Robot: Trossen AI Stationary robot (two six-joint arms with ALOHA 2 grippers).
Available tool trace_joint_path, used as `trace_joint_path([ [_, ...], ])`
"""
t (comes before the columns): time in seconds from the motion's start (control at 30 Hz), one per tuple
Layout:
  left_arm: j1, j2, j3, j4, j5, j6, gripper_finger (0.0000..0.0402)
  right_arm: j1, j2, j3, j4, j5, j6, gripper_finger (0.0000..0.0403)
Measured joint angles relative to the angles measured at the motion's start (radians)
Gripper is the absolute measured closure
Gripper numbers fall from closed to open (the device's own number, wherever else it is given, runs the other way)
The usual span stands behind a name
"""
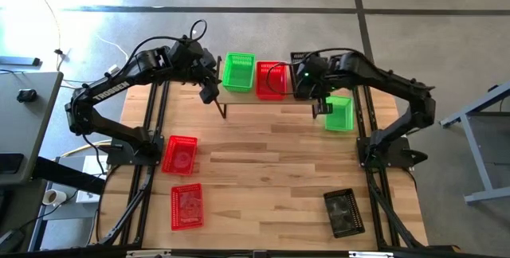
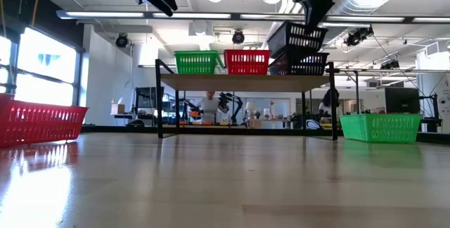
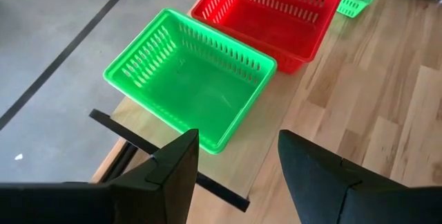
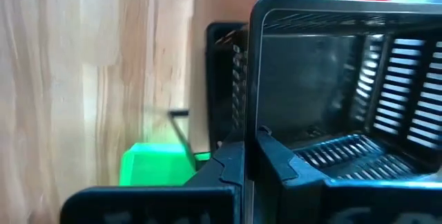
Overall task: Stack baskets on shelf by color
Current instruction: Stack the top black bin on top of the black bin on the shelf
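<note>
Above the right end of the shelf [image 2: 246,81], near the top centre-right of the low view, our right gripper [image 2: 311,18] is clamped on the rim of a black basket [image 2: 297,39], which hangs tilted over a second black basket [image 2: 304,64] already on the shelf. Beside that one, toward the middle, sit a red basket [image 1: 271,80] and a green basket [image 1: 238,72].

Our left gripper [image 3: 238,165] waits with its fingers spread and nothing between them, just over the shelf's near edge by the green basket, upper centre-left of the high view.

We judge these baskets light, thin-walled and fairly stiff, though a perforated wall will likely flex under a hard pinch. The smooth plastic may slip or swing, as the tilt of the held one suggests. The rim of a short wall looks like the best hold: one finger inside, one outside, close to the wall's middle so the basket hangs level and nests cleanly.

Off the shelf, a green basket [image 1: 339,113] lies right of centre, two red baskets [image 1: 180,153] [image 1: 186,206] lower left, and a black basket [image 1: 344,212] lower right.
</note>
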Motion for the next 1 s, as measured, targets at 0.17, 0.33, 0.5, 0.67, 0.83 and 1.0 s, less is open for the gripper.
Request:
trace_joint_path([
  [0.17, 0.0, 0.0, 0.0, 0.0, -0.001, -0.012, 0.0213, 0.0, 0.052, -0.001, -0.049, 0.005, 0.03, 0.0403],
  [0.33, 0.0, 0.0, 0.0, 0.0, -0.003, -0.022, 0.0213, 0.0, 0.078, -0.001, -0.057, 0.005, 0.044, 0.0402],
  [0.5, 0.0, 0.0, 0.0, 0.0, -0.004, -0.022, 0.0213, 0.0, 0.079, -0.001, -0.039, 0.005, 0.055, 0.0402],
  [0.67, 0.0, 0.0, 0.0, 0.0, -0.004, -0.026, 0.0213, 0.0, 0.079, -0.001, -0.032, 0.005, 0.1, 0.0402],
  [0.83, 0.0, 0.0, 0.0, 0.0, -0.004, -0.025, 0.0213, 0.0, 0.079, -0.001, -0.032, 0.004, 0.139, 0.0389],
  [1.0, 0.0, 0.0, 0.0, 0.0, -0.004, -0.023, 0.0213, 0.0, 0.079, -0.001, -0.026, 0.008, 0.14, 0.0364],
])
